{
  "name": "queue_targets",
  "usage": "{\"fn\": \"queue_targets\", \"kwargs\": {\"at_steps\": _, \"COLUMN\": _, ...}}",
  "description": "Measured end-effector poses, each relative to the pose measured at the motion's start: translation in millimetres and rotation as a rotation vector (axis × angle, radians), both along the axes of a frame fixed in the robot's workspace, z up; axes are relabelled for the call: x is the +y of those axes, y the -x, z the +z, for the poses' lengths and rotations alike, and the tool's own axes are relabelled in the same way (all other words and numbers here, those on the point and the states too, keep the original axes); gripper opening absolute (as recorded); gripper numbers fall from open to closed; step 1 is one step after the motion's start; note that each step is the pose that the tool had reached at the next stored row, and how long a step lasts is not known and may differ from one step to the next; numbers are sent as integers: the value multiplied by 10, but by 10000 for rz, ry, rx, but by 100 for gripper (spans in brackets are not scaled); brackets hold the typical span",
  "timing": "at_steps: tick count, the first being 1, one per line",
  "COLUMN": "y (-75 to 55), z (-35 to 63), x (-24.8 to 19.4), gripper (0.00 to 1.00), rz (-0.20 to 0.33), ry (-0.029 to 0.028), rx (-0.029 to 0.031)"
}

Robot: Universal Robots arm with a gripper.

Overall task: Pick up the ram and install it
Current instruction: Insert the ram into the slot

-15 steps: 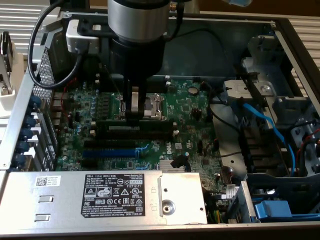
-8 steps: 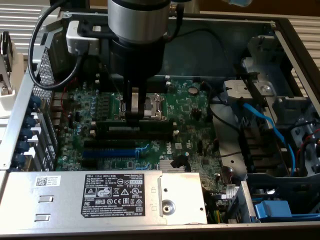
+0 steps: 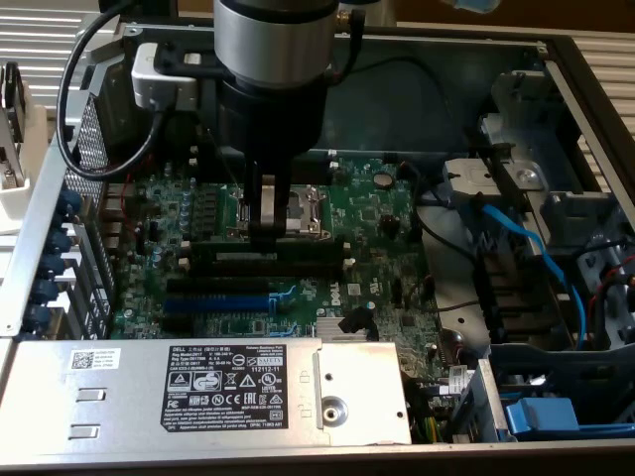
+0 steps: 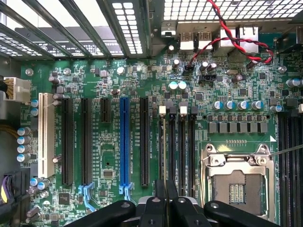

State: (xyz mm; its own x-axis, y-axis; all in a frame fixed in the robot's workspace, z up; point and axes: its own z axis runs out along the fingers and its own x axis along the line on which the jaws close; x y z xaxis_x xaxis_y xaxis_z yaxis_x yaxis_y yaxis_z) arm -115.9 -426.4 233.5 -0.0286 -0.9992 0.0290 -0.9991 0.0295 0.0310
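Gripper [image 3: 266, 230] is down over the motherboard [image 3: 377, 213], fingers pinched together on the ram [image 3: 298, 250], which stands on edge in a black memory slot [image 4: 182, 151] just beside the CPU socket [image 3: 306, 210]. Blue expansion slot [image 3: 218, 300] lies nearer, toward the PSU [image 3: 238, 387].

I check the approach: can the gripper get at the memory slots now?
Probably yes: the gripper hangs directly over the memory slots, beside the CPU socket, and nothing shows between them.
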Motion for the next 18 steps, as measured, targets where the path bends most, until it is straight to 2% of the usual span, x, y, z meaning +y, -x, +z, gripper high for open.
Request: {"fn": "queue_targets", "kwargs": {"at_steps": 18, "y": 6, "z": -24, "x": 1, "gripper": 12, "rz": 0, "ry": -13, "rx": 1}}
